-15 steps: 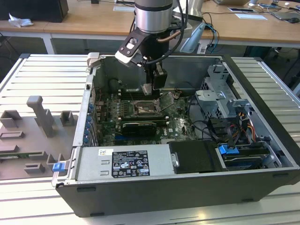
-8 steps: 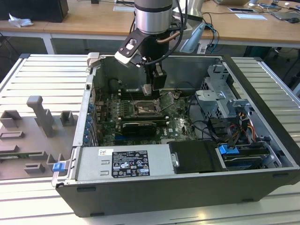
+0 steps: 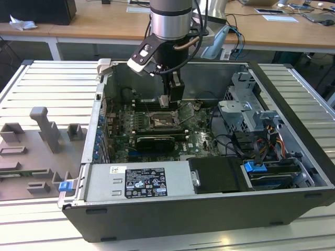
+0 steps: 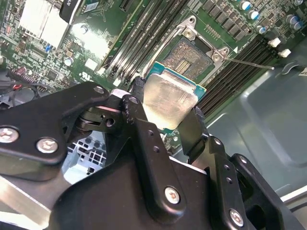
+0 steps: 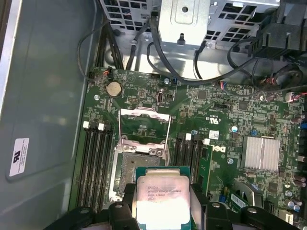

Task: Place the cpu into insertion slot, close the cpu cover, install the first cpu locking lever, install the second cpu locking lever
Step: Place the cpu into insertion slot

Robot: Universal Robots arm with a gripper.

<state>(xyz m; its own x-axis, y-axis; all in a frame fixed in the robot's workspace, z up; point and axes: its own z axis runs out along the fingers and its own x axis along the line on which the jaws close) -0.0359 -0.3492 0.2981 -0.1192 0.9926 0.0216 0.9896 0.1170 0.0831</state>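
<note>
End effector (image 4: 168, 106) gripping cpu (image 4: 171, 97) edges, insertion slot (image 4: 193, 57) uncovered

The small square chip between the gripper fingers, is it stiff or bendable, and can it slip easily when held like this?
The small flat square silver-topped chip is probably stiff: it shows no bend in the black gripper. Its smooth shiny metal top suggests it may slip, being pinched only at its thin edges.

Unreadable print on cpu (image 5: 162, 197) and sticker (image 5: 19, 157)

insertion slot (image 5: 136, 167) uncovered, cpu cover (image 5: 144, 112) flipped back, memory slots (image 5: 96, 163) flanking
</note>
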